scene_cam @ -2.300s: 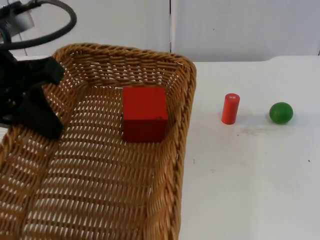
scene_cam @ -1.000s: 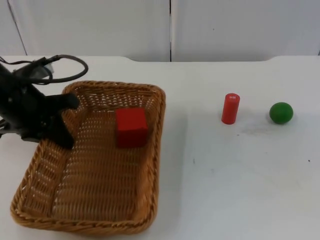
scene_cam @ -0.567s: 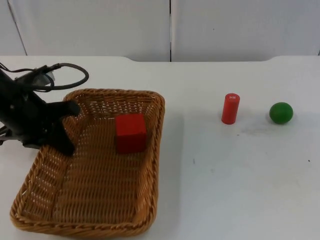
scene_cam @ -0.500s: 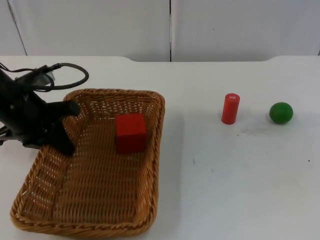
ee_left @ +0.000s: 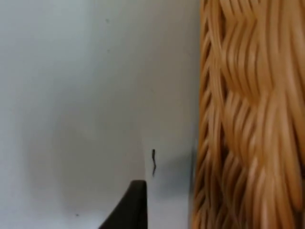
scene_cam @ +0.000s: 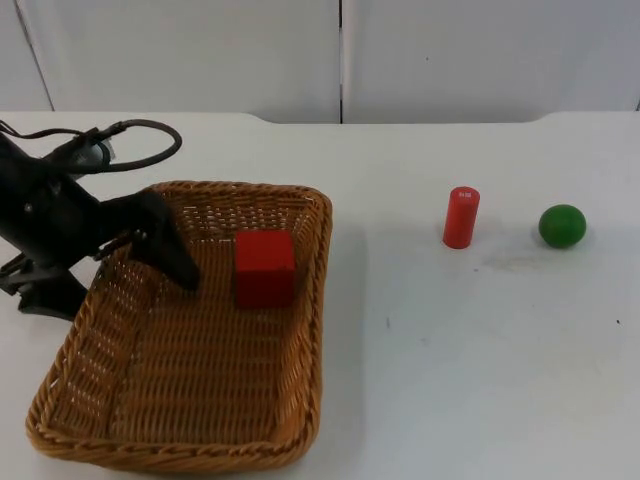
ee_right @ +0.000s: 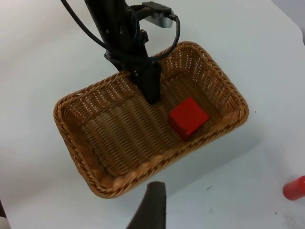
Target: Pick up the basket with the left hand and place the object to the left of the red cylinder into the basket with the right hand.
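Wicker basket [scene_cam: 300,330] now rests flat; left pincer [scene_cam: 110,265] has opened astride its rim.

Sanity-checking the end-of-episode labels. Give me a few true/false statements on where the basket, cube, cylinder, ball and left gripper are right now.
1. The red cube lies inside the basket. True.
2. The basket hangs in the air above the table. False: in the top view and the right wrist view it sits on the white table.
3. The left gripper is at the basket's left rim, one finger inside and one outside the wall. True.
4. The green ball is in the basket beside the cube. False: it is on the table, on the far side of the red cylinder from the basket.
5. The red cylinder lies on its side. False: it stands upright.
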